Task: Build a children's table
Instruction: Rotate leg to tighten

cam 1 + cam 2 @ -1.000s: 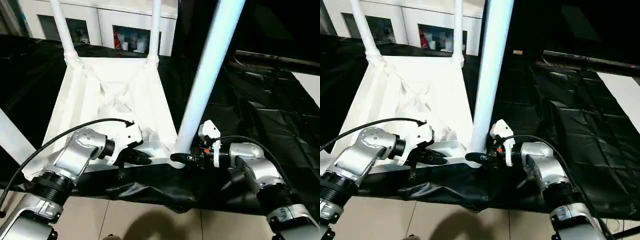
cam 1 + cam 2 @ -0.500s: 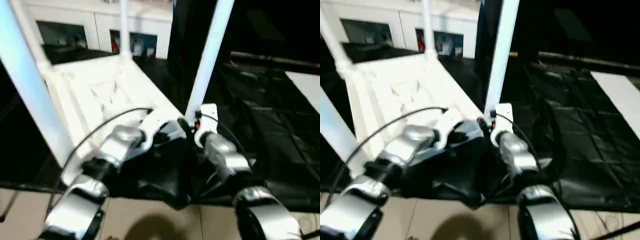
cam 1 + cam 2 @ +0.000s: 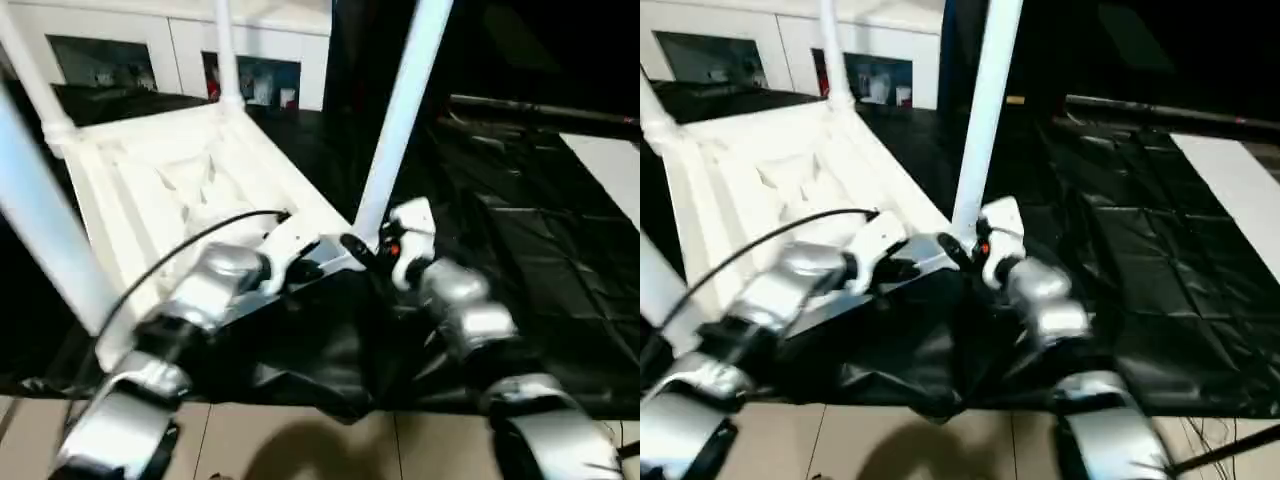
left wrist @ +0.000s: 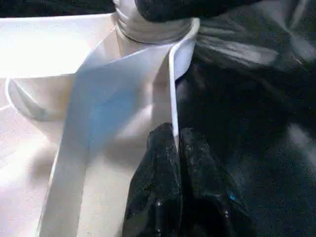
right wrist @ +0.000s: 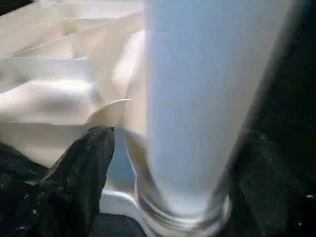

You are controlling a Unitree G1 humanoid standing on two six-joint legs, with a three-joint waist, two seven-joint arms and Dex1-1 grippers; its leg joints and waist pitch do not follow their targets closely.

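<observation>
A big worktable covered in black sheeting (image 3: 540, 250) fills the foreground, with white cabinets (image 3: 180, 50) along the far wall and pale floor tiles (image 3: 300, 450) below the table's near edge. A long flat white board (image 3: 610, 170) lies at the far right on the sheeting. No brand, label or writing can be read on anything here.

The children's table (image 3: 170, 190) lies upside down on the sheeting, its ribbed underside facing up. The white tabletop's long axis runs from the near corner by the grippers away toward the far left, so it sits skewed to the worktable's edge. Legs stand up out of the corner sockets: two thin-looking far ones (image 3: 225, 50) rise out of the picture's top, a near left one (image 3: 40, 220) looms large and blurred, and the near right leg (image 3: 400, 110) rises almost upright, leaning slightly to the right, from the near corner socket (image 4: 148, 29).

The left gripper (image 4: 175, 163) sits at the tabletop's near rim beside that socket; in the left wrist view its two black fingers (image 4: 153, 187) are pressed together on the thin upright rim wall (image 4: 172, 98), pinching it. The right gripper (image 3: 365, 255) is at the foot of the near right leg, one black finger (image 5: 84, 173) showing beside the tube; whether its fingers are closed around the leg I cannot tell
</observation>
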